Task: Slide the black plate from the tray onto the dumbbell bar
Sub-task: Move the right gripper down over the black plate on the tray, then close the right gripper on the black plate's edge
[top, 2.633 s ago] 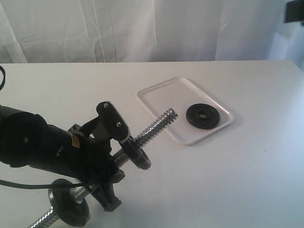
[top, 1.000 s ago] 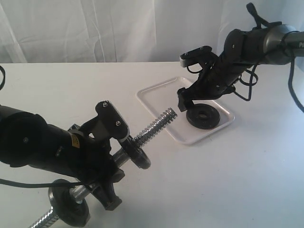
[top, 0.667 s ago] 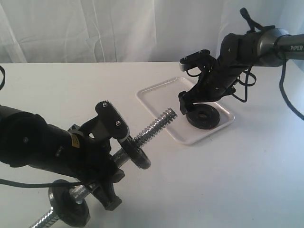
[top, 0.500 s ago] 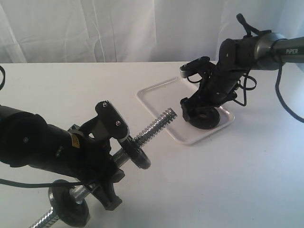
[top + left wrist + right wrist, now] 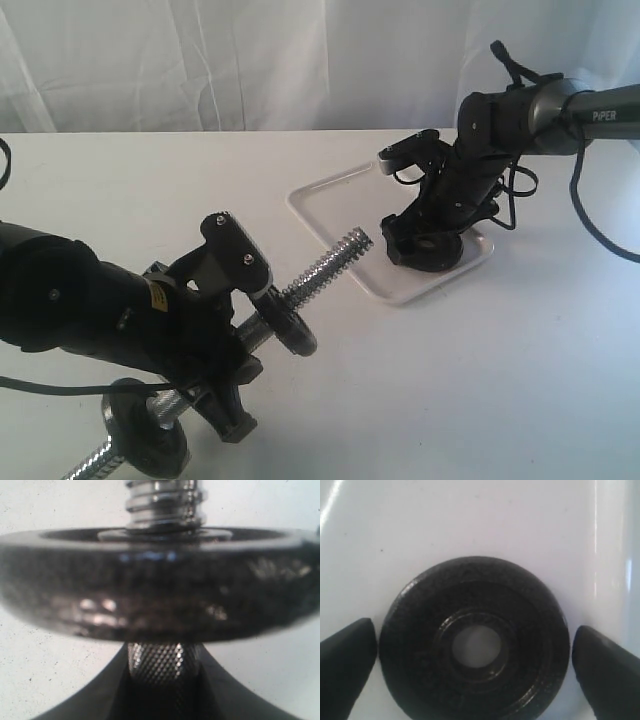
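Note:
The black plate point(image 5: 475, 640) lies flat on the white tray point(image 5: 330, 200), its hole showing white tray through it. My right gripper point(image 5: 475, 667) is open and low over it, one finger on each side of the rim with a small gap; in the exterior view the right gripper point(image 5: 425, 243) covers most of the black plate point(image 5: 432, 266). My left gripper point(image 5: 235, 340) is shut on the knurled middle of the dumbbell bar point(image 5: 160, 662). The dumbbell bar point(image 5: 325, 268) is held tilted, its bare threaded end toward the tray.
A black disc point(image 5: 290, 325) sits on the bar just past my left gripper, filling the left wrist view as a black disc point(image 5: 150, 580). A second disc point(image 5: 145, 440) is on the bar's lower end. A white curtain point(image 5: 250, 60) hangs behind the white table point(image 5: 520, 370).
The right arm came into view from the right and dropped onto the tray, bringing its open fingers down around the black plate. The left arm and bar have not moved.

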`<action>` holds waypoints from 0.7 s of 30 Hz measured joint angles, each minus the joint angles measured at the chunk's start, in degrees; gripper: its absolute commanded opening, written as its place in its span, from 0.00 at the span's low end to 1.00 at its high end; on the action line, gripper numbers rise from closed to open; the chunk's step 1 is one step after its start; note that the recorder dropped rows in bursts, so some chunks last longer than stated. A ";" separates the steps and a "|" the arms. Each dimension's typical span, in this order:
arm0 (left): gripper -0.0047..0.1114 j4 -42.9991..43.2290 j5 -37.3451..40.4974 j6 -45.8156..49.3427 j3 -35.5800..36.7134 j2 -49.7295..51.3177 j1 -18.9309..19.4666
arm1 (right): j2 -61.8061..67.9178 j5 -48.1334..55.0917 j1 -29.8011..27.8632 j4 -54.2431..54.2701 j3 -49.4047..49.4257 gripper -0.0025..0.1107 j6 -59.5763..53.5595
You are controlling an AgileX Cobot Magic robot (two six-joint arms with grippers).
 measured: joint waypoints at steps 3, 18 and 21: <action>0.04 0.00 0.00 0.00 0.00 0.00 0.00 | 0.13 0.00 0.00 0.00 0.00 0.95 0.26; 0.04 0.12 -0.33 -0.60 0.00 0.00 0.00 | 0.40 3.11 0.00 0.43 -0.21 0.63 1.47; 0.04 0.12 -0.33 -0.83 0.00 0.00 0.00 | 0.40 3.23 0.00 0.43 -0.44 0.43 1.47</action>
